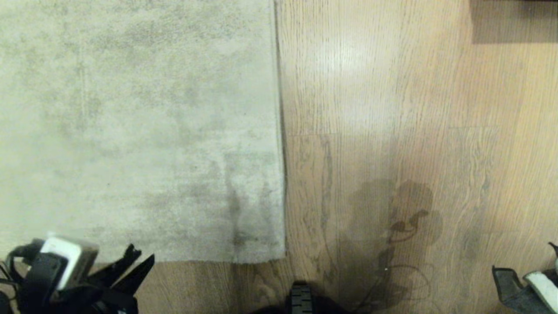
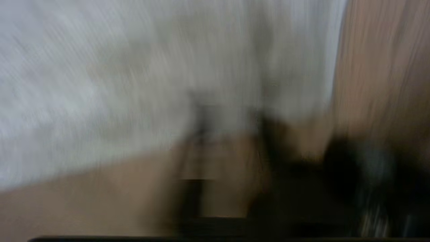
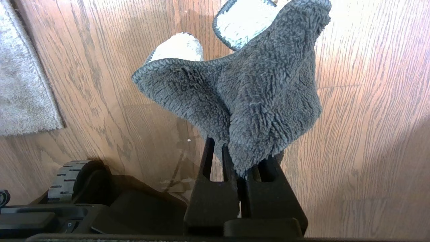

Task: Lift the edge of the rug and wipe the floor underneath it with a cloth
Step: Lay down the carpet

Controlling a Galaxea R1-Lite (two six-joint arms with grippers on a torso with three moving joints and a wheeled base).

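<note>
Underfoot, flat mottled rug edge (image 1: 281,174), fluffy grey cloth (image 3: 255,97)

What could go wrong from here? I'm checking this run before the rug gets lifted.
1. The left gripper is nearly shut, well above the rug edge, which lies flat; it may have closed on nothing.
2. The cloth is pinched in the right gripper, so it could slip out while wiping the floor.
</note>
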